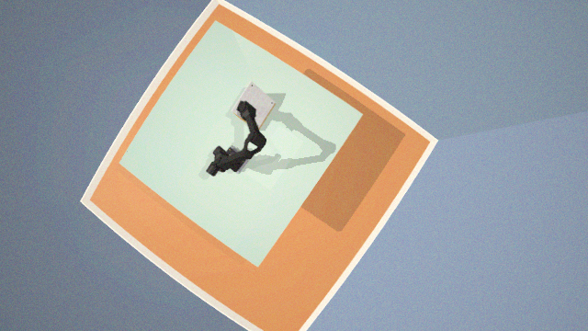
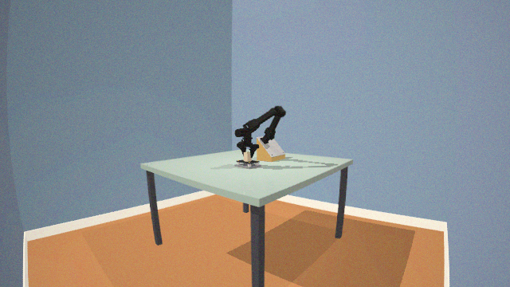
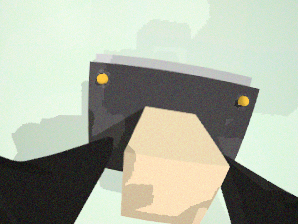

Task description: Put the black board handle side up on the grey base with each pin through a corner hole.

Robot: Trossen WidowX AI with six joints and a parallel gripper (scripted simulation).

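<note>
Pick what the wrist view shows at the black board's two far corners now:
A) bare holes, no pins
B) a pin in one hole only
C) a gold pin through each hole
C: a gold pin and a second gold pin stand up through the black board.

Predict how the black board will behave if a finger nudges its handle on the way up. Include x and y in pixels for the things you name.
The black board (image 3: pixel 170 90) looks stiff, so probably won't flex. Gold pins (image 3: pixel 102 78) through two visible holes should resist sliding; an upward drag could still tilt it.
</note>
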